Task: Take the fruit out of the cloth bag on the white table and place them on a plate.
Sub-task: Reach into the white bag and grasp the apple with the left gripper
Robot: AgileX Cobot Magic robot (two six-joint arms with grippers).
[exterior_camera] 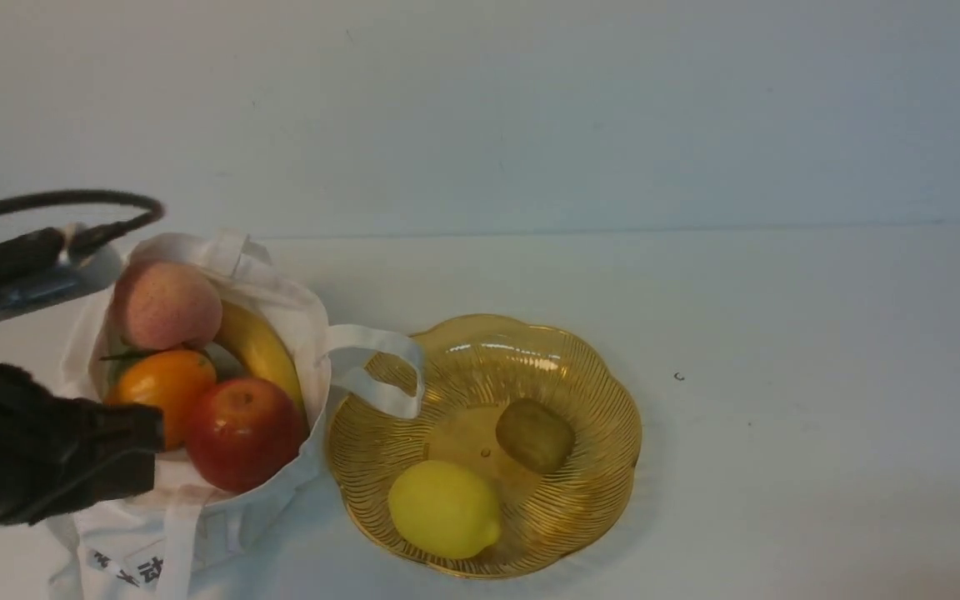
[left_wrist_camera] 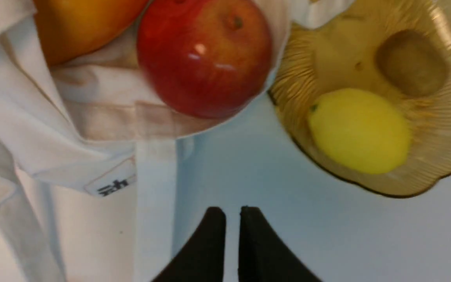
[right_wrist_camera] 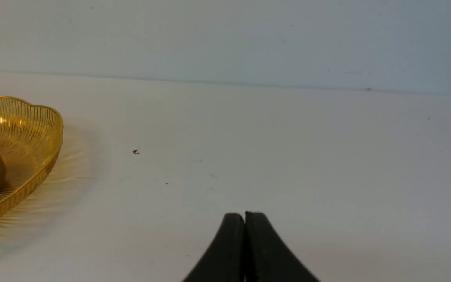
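The left pincer [left_wrist_camera: 232, 213] has its two dark tips a sliver apart and grasps nothing; it hangs near the front of the bag. Nearest to it lies the cloth bag [left_wrist_camera: 33, 129], a white canvas tote slumped on the counter with its mouth spread wide and a small label [left_wrist_camera: 112, 184] with black characters on its front.

Four fruits sit in the bag's mouth. One glossy red apple [exterior_camera: 242, 433] lies at the near edge, on the plate's side. One orange fruit [exterior_camera: 165, 387] touches the apple on the side away from the plate. One pink peach [exterior_camera: 167, 304] rests behind the orange fruit. One yellow banana [exterior_camera: 262, 348] curves along the bag's wall from the peach down past the apple.

One white strap handle [exterior_camera: 380, 371] loops out of the bag and drapes over the rim of the plate [exterior_camera: 613, 400]. This amber ribbed dish with a scalloped edge stands just beside the bag. Two fruits lie in it, a little apart: one yellow lemon [exterior_camera: 444, 508] toward the near side and one brown kiwi [exterior_camera: 535, 434] close to the middle.

A tiny dark speck [exterior_camera: 678, 377] marks the counter beyond the plate.

The right pincer [right_wrist_camera: 244, 219] is clenched, tips pressed together and grasping nothing, over bare counter well apart from the plate
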